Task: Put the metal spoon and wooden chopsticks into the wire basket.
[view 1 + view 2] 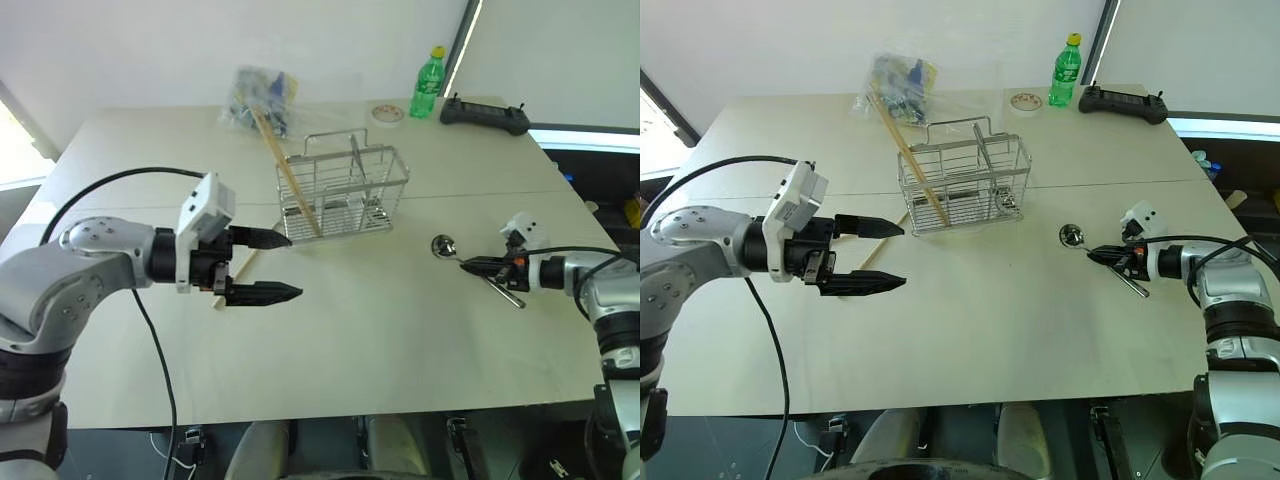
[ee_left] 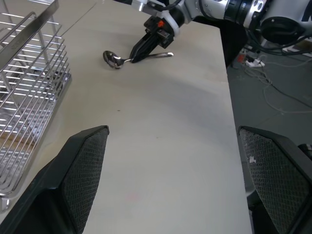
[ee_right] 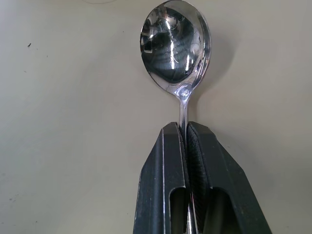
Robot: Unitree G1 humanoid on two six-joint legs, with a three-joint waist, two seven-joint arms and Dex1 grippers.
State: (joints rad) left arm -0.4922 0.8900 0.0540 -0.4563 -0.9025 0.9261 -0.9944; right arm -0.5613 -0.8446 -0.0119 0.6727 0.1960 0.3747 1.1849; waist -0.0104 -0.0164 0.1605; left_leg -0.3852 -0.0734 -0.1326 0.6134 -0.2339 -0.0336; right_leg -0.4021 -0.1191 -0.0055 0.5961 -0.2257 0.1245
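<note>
Head views, table (image 1: 330, 340): pale tabletop, with the wire basket (image 1: 343, 190) standing near its middle.
Head views, wooden chopsticks (image 1: 288, 172): one stick leans in the basket's left end, its top rising well above the rim toward a crinkled plastic bag (image 1: 262, 98) behind; another pale stick (image 1: 236, 273) lies flat on the table just left of the basket, partly behind the left gripper.
Head views, left gripper (image 1: 282, 265): it hovers above the table left of the basket, pointing toward the right side, fingers spread wide with nothing between them.
Head views, metal spoon (image 1: 465, 262): it lies on the table right of the basket and well apart from it, bowl toward the basket.
Head views, right gripper (image 1: 470, 264): low at the table, its fingers pinched together on the spoon's handle.
Head views, far edge: a green bottle (image 1: 427, 83), a roll of tape (image 1: 387, 113) and a black controller (image 1: 485, 114).
Left wrist view, own fingers (image 2: 80, 168): far apart, bare table between them, the basket's wire side at the edge.
Left wrist view, across the table: the right gripper's tips rest on the spoon handle just behind the bowl.
Right wrist view, fingers (image 3: 207, 170): closed tight on the thin handle close behind the bowl.
Right wrist view, spoon bowl: faces up, shiny, resting on the table.
</note>
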